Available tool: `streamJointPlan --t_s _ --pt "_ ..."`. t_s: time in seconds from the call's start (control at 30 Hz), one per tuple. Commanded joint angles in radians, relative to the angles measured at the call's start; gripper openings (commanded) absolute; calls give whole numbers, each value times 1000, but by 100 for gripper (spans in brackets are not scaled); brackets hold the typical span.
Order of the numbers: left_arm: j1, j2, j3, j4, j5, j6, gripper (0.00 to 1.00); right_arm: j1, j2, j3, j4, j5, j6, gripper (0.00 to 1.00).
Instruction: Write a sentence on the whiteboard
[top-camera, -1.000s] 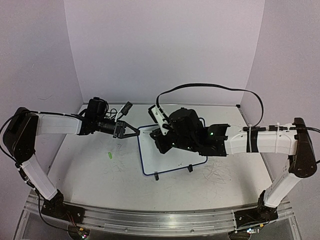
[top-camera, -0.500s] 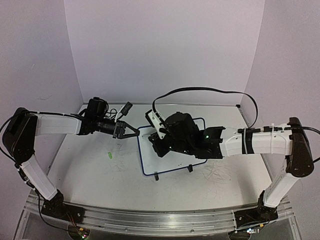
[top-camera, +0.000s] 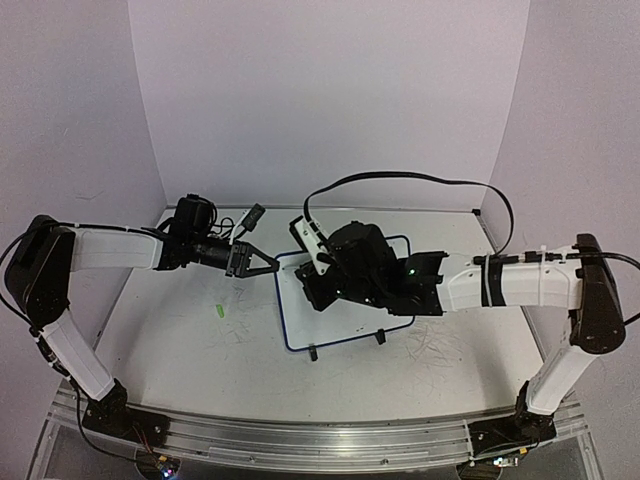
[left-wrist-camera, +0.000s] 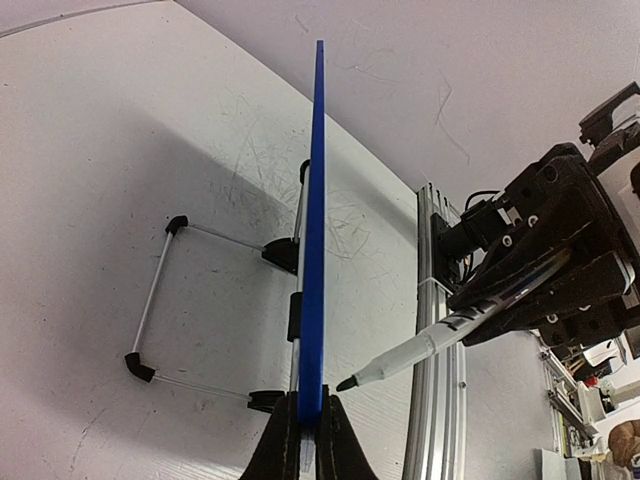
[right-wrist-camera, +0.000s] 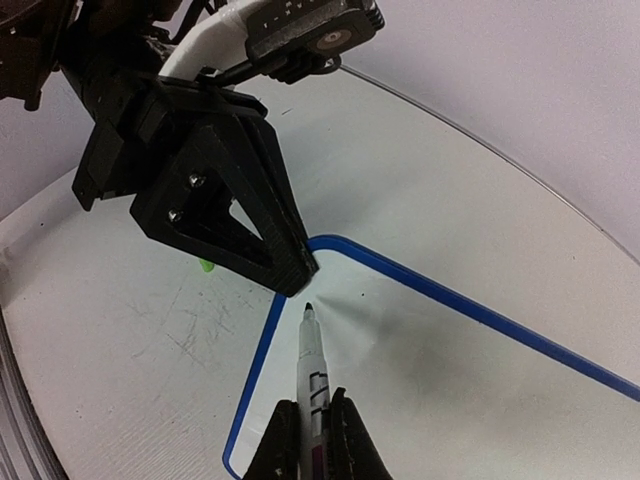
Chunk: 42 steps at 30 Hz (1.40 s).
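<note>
Our left end effector (left-wrist-camera: 308, 428) grips the whiteboard (left-wrist-camera: 316, 200) by its rim, the right end effector (right-wrist-camera: 312, 425) the marker (right-wrist-camera: 311, 355). We judge the board light and tippy, so bracing the edge suits.

a robotics lab cell: plain lilac walls (top-camera: 330, 100) around a scribbled white tabletop (top-camera: 180, 345), aluminium rail (top-camera: 300, 436).

Left arm (top-camera: 110, 248), right arm (top-camera: 520, 284) inward — jaws tight.

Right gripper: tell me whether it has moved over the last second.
Yes. In the top view the right gripper, shut on the marker, has shifted slightly left over the unmoved whiteboard, toward the left gripper.
</note>
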Motion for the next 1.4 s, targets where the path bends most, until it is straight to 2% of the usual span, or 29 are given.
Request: streamJointPlan --t_s 0.0,1.37 --pt "-13 -26 10 -22 3 23 0 6 21 53 40 20 -13 0" --pt "-14 -32 13 -27 7 27 0 6 20 6 6 63 50 0"
